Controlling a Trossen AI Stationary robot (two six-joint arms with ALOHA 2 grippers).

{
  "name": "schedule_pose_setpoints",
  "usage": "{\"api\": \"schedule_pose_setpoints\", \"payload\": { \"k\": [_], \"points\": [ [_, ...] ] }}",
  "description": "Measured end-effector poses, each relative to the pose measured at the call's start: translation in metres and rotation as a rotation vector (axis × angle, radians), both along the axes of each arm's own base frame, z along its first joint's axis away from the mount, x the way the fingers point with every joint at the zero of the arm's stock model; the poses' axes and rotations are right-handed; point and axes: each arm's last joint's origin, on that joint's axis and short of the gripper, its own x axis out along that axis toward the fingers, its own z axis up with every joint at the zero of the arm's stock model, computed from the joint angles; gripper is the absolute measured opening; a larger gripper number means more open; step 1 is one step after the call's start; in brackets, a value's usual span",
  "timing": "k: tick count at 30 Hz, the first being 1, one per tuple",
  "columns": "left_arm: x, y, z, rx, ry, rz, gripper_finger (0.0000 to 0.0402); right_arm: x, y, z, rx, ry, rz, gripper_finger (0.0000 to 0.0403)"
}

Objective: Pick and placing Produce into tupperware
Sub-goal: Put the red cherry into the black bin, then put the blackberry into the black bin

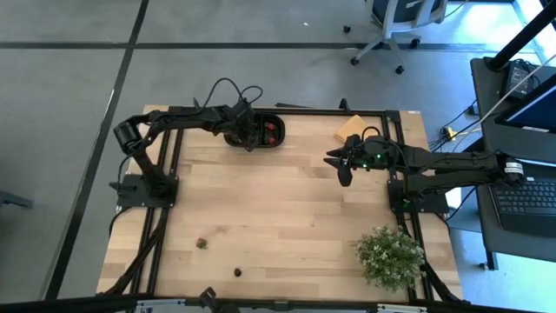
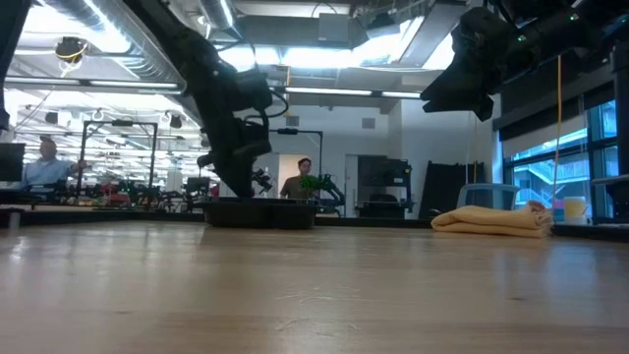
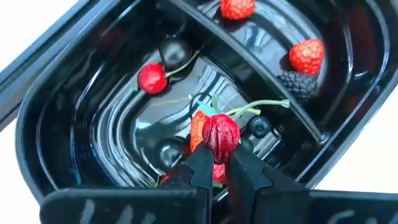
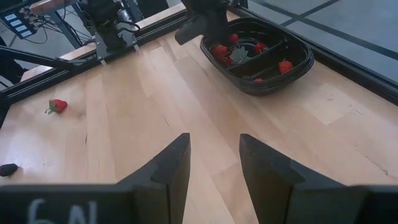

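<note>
The black two-compartment tupperware (image 1: 274,123) stands at the table's far edge, left of centre. My left gripper (image 3: 217,167) reaches down into its left compartment (image 3: 93,130), shut on a dark-red round fruit (image 3: 221,134) with a green stem. Other produce lies inside: strawberries (image 3: 306,55), a blackberry (image 3: 297,84) and a red cherry-like piece (image 3: 152,78). On the table near the front, a strawberry (image 1: 201,243) and a dark berry (image 1: 237,272) lie loose. My right gripper (image 4: 214,162) hovers open above the table's right half, holding nothing. My left gripper pinches the dark-red fruit's lower part (image 3: 217,149) between its two fingertips. The fingers slant down from above into the compartment. The fruit sits at the finger ends with its green stem (image 3: 261,107) sticking out sideways, above other red pieces; whether it touches them cannot be told.
A tan pad (image 1: 349,129) lies at the far right, beside the right arm. A leafy potted plant (image 1: 389,256) stands at the near right corner. Bare wood stretches across the table's middle. People sit in the room beyond the table.
</note>
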Motion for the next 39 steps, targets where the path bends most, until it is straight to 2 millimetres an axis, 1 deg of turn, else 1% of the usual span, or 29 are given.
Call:
{"api": "schedule_pose_setpoints", "payload": {
  "k": [11, 13, 17, 21, 24, 28, 30, 33, 35, 39],
  "points": [
    [0.005, 0.006, 0.005, 0.083, -0.050, -0.054, 0.0027, 0.000, 0.000, -0.001, 0.001, 0.006, 0.000, 0.0141],
    [0.005, 0.006, 0.005, 0.083, -0.050, -0.054, 0.0042, 0.000, 0.000, -0.001, 0.000, 0.006, 0.000, 0.0141],
    [0.005, 0.006, 0.005, 0.082, -0.053, -0.032, 0.0094, 0.000, 0.000, -0.001, 0.000, 0.006, 0.001, 0.0141],
    [0.003, 0.008, 0.005, 0.125, -0.022, 0.047, 0.0139, 0.000, 0.000, -0.001, 0.000, 0.006, 0.001, 0.0141],
    [0.002, 0.007, 0.006, 0.127, -0.013, 0.051, 0.0157, 0.000, 0.000, -0.001, 0.000, 0.007, 0.001, 0.0141],
    [0.002, 0.003, 0.015, 0.109, -0.053, 0.011, 0.0167, 0.000, 0.000, -0.001, 0.000, 0.007, 0.001, 0.0141],
    [0.002, -0.002, 0.024, 0.090, -0.099, -0.044, 0.0168, 0.000, 0.000, -0.001, 0.000, 0.007, 0.001, 0.0141],
    [0.000, -0.019, 0.048, 0.057, -0.202, -0.218, 0.0168, 0.000, 0.000, -0.001, 0.002, 0.006, 0.000, 0.0141],
    [-0.004, -0.038, 0.066, 0.029, -0.259, -0.347, 0.0168, 0.000, 0.000, -0.001, 0.003, 0.006, 0.000, 0.0141],
    [-0.014, -0.087, 0.099, 0.007, -0.320, -0.543, 0.0170, 0.000, 0.000, -0.001, 0.002, 0.006, 0.000, 0.0141]
  ]
}}
